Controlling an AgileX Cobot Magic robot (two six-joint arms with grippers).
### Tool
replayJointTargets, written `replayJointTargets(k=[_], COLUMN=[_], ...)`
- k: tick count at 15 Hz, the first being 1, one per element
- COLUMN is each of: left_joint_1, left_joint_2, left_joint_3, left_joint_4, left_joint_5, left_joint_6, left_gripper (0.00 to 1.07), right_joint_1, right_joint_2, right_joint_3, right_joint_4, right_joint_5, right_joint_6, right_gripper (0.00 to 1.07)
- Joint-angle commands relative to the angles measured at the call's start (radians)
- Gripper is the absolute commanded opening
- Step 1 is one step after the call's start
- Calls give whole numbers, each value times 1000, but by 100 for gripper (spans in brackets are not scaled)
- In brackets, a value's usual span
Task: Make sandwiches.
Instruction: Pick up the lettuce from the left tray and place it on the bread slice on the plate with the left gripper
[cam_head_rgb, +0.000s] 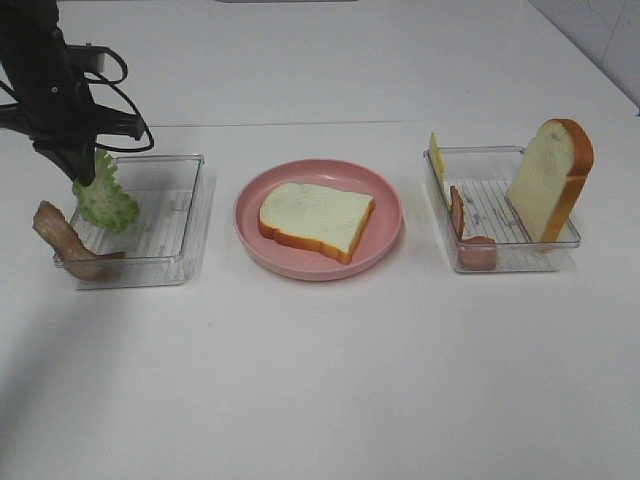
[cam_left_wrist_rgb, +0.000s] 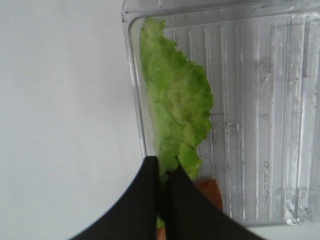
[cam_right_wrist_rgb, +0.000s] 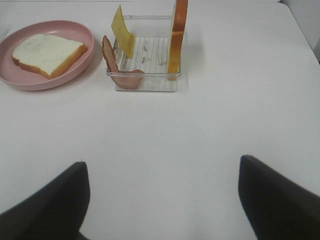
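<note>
My left gripper (cam_head_rgb: 82, 165) is shut on a green lettuce leaf (cam_head_rgb: 103, 197) and holds it hanging over the left clear tray (cam_head_rgb: 185, 215). In the left wrist view the fingers (cam_left_wrist_rgb: 150, 200) pinch the leaf (cam_left_wrist_rgb: 175, 100) by one end. A white bread slice (cam_head_rgb: 315, 218) lies flat on the pink plate (cam_head_rgb: 385, 235) in the middle. A bacon strip (cam_head_rgb: 65, 240) hangs over the left tray's near left corner. The right tray (cam_head_rgb: 510, 255) holds an upright bread slice (cam_head_rgb: 550, 178), a yellow cheese square (cam_head_rgb: 436, 157) and bacon (cam_head_rgb: 465, 235). My right gripper (cam_right_wrist_rgb: 160, 200) is open and empty, well short of the right tray (cam_right_wrist_rgb: 145, 82).
The white table (cam_head_rgb: 320, 380) spreads out in front of the trays and plate. The plate (cam_right_wrist_rgb: 30, 77) and the bread slice (cam_right_wrist_rgb: 47, 52) show in the right wrist view, beside the cheese (cam_right_wrist_rgb: 122, 37) and bacon (cam_right_wrist_rgb: 112, 62).
</note>
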Motion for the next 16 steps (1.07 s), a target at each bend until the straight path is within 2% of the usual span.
replayJointTargets(k=[1,3,5,6,7,9,12,15,16], left_joint_1=[-1,-1,-4,-15,-16,-32,-89,-135,-178], left_joint_2=[-49,-85,-100,-102,-102,-101,-100,-77,-28], left_joint_3=[-31,-84,-148,-204,-212,-213,-213,-213,-213], left_joint_4=[-8,-44,-128,-298,-346,-519,-681,-774,-830], left_joint_5=[3,2,7,-4,-12,-45,-87,-110,-112], left_joint_6=[7,29,63,122,136,209,298,318,318], left_gripper=[0,0,0,0,0,0,0,0,0], right_joint_1=[-7,-7,-7,-7,-7,-7,-7,-7,-7], right_joint_2=[-15,-15,-15,-15,-15,-15,-15,-15,-15], right_joint_3=[3,3,3,3,3,3,3,3,3], right_joint_4=[7,7,7,7,7,7,7,7,7], right_joint_5=[-11,-11,-11,-11,-11,-11,-11,-11,-11], right_joint_6=[-6,-6,-6,-6,-6,-6,-6,-6,-6], right_gripper=[78,78,78,78,78,78,78,78,78])
